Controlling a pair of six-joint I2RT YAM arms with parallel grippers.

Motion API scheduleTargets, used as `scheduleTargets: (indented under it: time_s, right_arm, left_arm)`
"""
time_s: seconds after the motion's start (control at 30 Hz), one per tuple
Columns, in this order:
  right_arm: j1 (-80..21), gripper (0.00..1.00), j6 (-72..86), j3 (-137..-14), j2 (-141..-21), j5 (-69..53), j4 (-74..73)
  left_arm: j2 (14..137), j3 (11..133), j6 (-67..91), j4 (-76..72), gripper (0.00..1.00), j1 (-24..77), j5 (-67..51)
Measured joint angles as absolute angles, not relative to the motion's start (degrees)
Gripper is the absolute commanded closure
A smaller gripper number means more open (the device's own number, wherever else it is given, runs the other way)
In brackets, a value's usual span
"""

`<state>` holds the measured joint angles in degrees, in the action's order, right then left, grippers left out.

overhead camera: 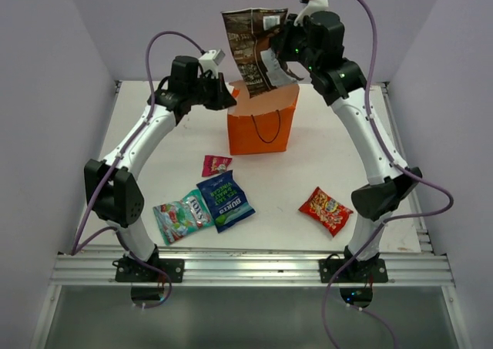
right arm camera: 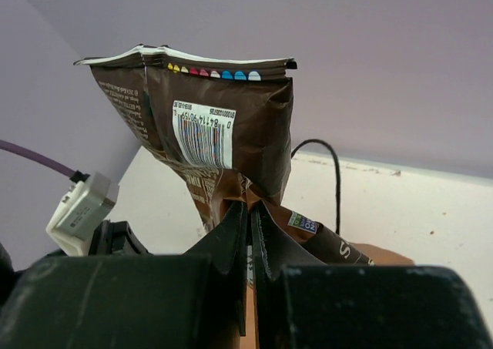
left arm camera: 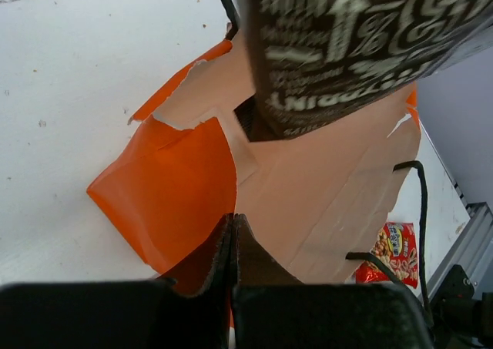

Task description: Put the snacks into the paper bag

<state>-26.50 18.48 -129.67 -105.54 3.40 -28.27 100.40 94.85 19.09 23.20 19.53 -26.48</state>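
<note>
Clamped in right gripper (overhead camera: pixel 279 42): large dark brown foil packet (overhead camera: pixel 253 41), upright, bottom corner just at mouth of boxy orange paper bag (overhead camera: pixel 262 129) standing on white surface (overhead camera: pixel 154 156). Pinched tight in left gripper (left arm camera: pixel 233 227): bag's torn rim, mouth pulled open. Tbh just lower straight down into gap, steer clear of thin black loop handles (left arm camera: pixel 422 210). No letting go until mostly inside. Hold rim firm, otherwise probably tip-over.
</note>
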Motion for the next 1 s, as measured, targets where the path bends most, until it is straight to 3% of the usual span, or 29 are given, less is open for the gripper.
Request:
scheduleTargets:
  time_s: [0.47, 0.57, 0.6, 0.7, 0.9, 1.0]
  right_arm:
    - [-29.6, 1.00, 19.9, -114.6, -107.5, 1.8, -24.7]
    - [-29.6, 0.68, 20.2, -111.1, -107.5, 1.8, -24.8]
    - [-29.6, 0.53, 20.2, -110.3, -107.4, 1.8, -24.8]
    - [-29.6, 0.37, 19.4, -109.6, -106.4, 2.1, -25.4]
    - [-32.0, 0.30, 14.7, -116.8, -101.7, 4.0, -28.5]
    - [-34.4, 0.32, 12.2, -118.7, -96.3, 2.3, -31.2]
  left_arm:
    - [100.4, 95.4, 19.6, 23.5, 1.00, 19.6, -15.5]
    - [100.4, 95.4, 20.0, 23.5, 1.00, 19.6, -13.8]
    - [100.4, 95.4, 20.0, 23.6, 1.00, 19.6, -13.3]
    - [100.4, 95.4, 20.0, 23.9, 1.00, 19.6, -12.1]
    - [100.3, 95.4, 20.2, 24.3, 1.00, 19.6, -10.5]
    - [100.2, 95.4, 20.2, 24.3, 1.00, 19.6, -9.6]
